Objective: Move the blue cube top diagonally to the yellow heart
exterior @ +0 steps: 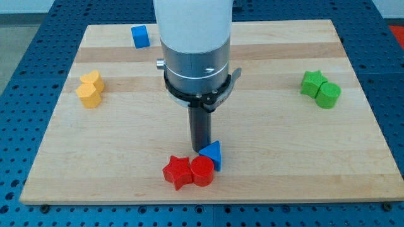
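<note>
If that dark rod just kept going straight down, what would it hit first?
Just the wooden board: my tip already seems to rest on it, right behind the blue triangular block, though depth is unclear.

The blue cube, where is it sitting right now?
The blue cube sits near the board's top edge, left of the arm, up and right of the yellow blocks, far from my tip.

A pale wooden surface (353,164) lies on a blue perforated base (391,82), which shows around the surface on every side.
</note>
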Controlling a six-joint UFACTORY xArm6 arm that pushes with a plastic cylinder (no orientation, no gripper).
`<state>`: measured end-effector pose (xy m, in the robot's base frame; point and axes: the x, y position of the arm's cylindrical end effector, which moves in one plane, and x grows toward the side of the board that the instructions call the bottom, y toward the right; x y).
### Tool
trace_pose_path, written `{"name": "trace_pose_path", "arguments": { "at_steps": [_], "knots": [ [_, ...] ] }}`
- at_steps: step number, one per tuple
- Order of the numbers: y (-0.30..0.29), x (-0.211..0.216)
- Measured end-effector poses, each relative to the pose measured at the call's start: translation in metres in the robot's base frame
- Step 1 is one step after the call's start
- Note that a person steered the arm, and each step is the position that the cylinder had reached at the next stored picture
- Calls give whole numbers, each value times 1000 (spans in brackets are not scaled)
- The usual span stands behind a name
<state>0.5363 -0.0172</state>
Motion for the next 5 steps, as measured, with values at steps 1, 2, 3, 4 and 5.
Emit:
{"name": "trace_pose_path", "arguments": {
  "at_steps": [1,2,3,4,5],
  "knots": [
    [12,-23],
    [35,-55],
    [30,-158],
    [-3,-271],
    [-43,-341]
  ]
}}
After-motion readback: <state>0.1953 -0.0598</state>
